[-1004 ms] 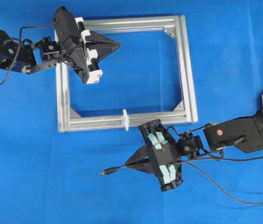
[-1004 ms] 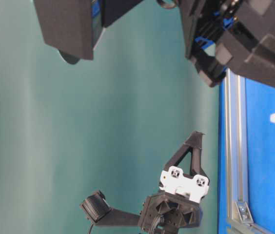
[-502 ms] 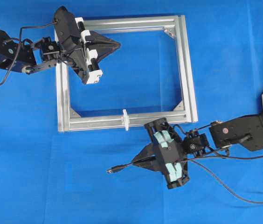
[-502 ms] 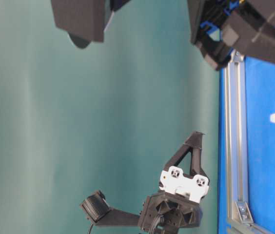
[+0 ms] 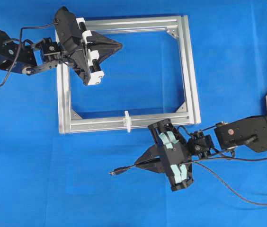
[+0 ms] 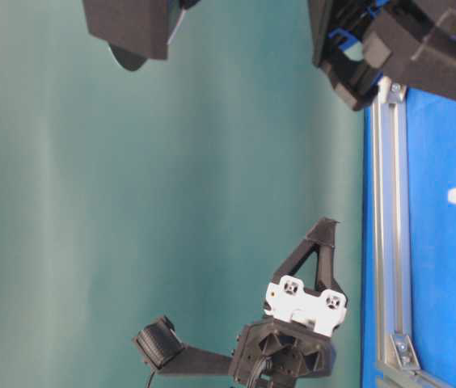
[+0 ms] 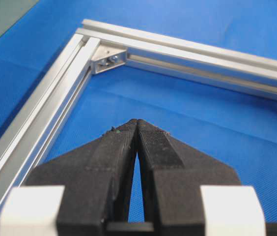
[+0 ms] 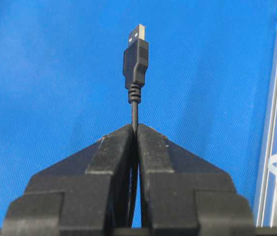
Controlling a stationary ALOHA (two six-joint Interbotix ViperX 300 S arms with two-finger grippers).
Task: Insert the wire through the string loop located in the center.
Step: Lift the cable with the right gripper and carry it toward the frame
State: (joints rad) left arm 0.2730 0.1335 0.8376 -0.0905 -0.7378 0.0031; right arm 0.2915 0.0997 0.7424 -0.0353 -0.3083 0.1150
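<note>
Below the frame [image 5: 190, 85] on open blue cloth [image 5: 39, 179], the right gripper [image 5: 143, 163] pinches the wire [image 5: 126, 169]; the left gripper [image 5: 118, 45] is closed, empty.

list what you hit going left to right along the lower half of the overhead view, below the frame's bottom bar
USB plug tip of the wire → bare stretch of wire → right pincer shut on the wire → right arm's wrist and forearm

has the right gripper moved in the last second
Yes. Against the fixed frame seen from overhead, the right gripper, shut on the wire, has shifted a little rightward and up toward the bottom bar.
</note>
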